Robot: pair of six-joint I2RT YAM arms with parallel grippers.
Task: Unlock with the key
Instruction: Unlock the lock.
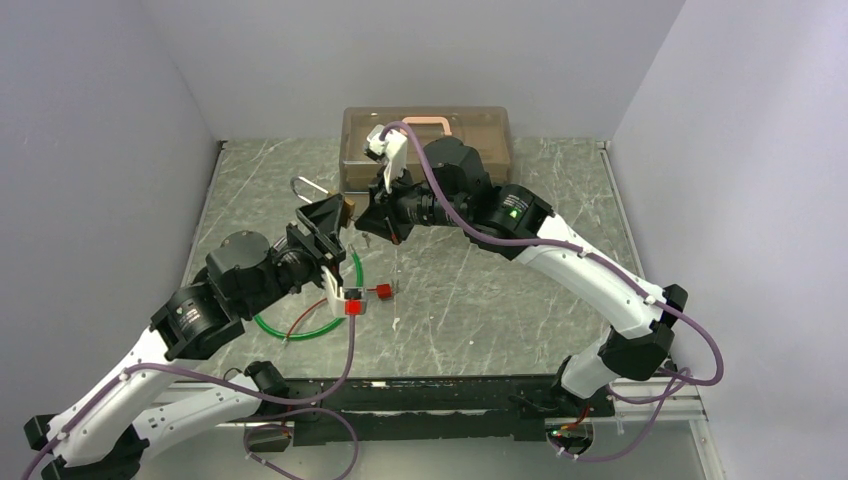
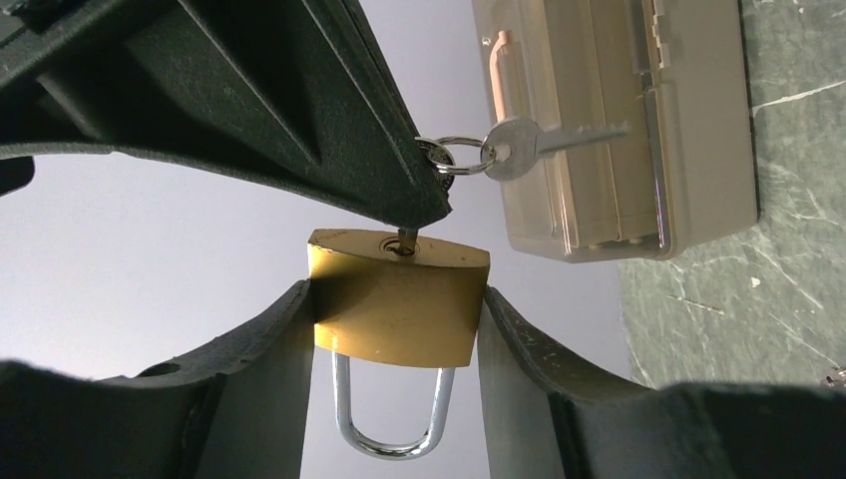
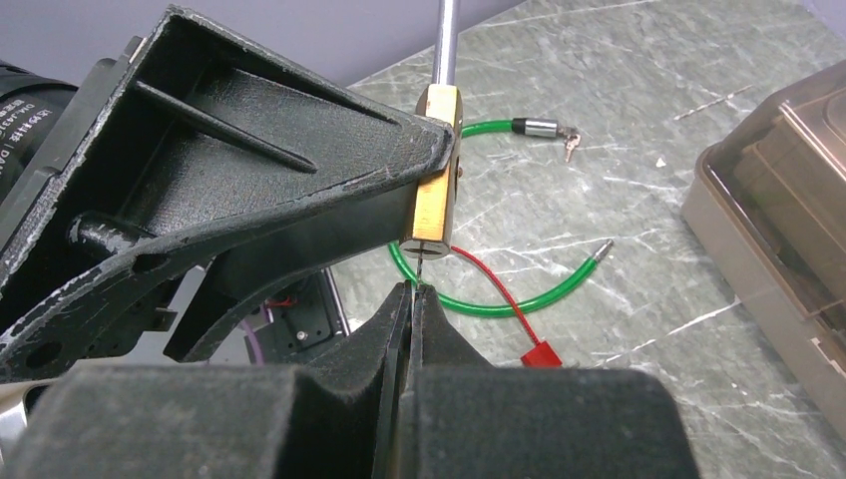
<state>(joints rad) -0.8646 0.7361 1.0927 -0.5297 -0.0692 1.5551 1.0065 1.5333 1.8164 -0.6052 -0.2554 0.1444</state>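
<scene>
My left gripper is shut on the small brass padlock, one finger on each side of its body. The silver shackle is closed and points away from the right gripper. My right gripper is shut on the key. Only the key's thin blade shows, running from the fingertips into the keyhole on the padlock's underside. A second key dangles from a ring beside the right gripper's finger. In the top view both grippers meet above the table's middle.
A brown translucent box with a copper handle stands at the back of the table. A green cable and a red tag on red wire lie on the marble table below the grippers. Grey walls close in both sides.
</scene>
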